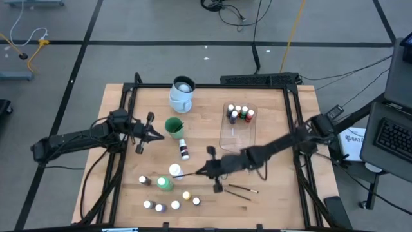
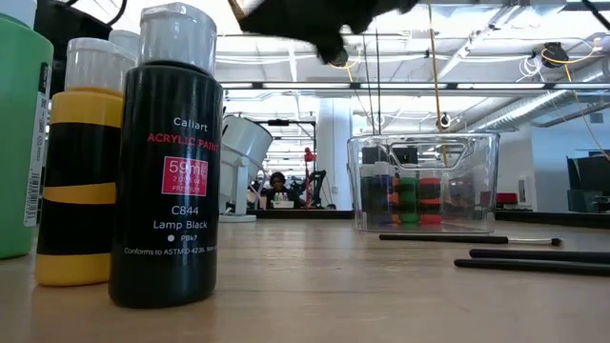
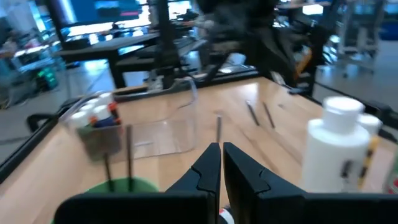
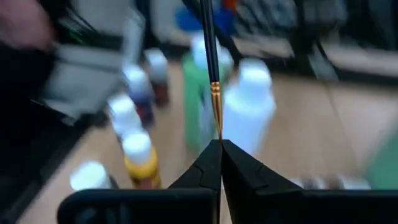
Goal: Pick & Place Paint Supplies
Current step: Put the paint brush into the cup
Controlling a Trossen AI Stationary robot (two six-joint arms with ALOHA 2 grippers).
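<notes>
The wooden table [image 1: 270,200] is the biggest thing here. On it, near the back edge, stands the big white and pale blue mug [image 1: 182,94]. To the right of the mug sits the clear plastic tub [image 1: 239,134], and a few tiny bottles [image 1: 239,114] with white caps stand in its far end.

The green cup [image 1: 174,126] sits just in front of the mug, with thin brushes standing in it. The left gripper [image 1: 161,135] hangs just beside this cup. Its two dark fingers [image 3: 205,171] are pressed together and hold nothing.

The larger green bottle [image 1: 165,183] stands near the front of the table, close to a white bottle [image 1: 174,170]. More tiny bottles [image 1: 175,206] with white caps are spread along the front edge, and one small white bottle [image 1: 184,151] with a black label lies in the middle.

The right gripper [image 1: 207,171] is well above the middle of the table, just right of the green bottle. It is clenched on a thin brush [image 4: 211,62], and the brush sticks out toward the bottles. Three more thin brushes [image 1: 242,189] lie flat on the wood near this gripper.

In the low view, a black bottle [image 2: 166,162] and a yellow bottle [image 2: 80,171] stand very close to the camera.
</notes>
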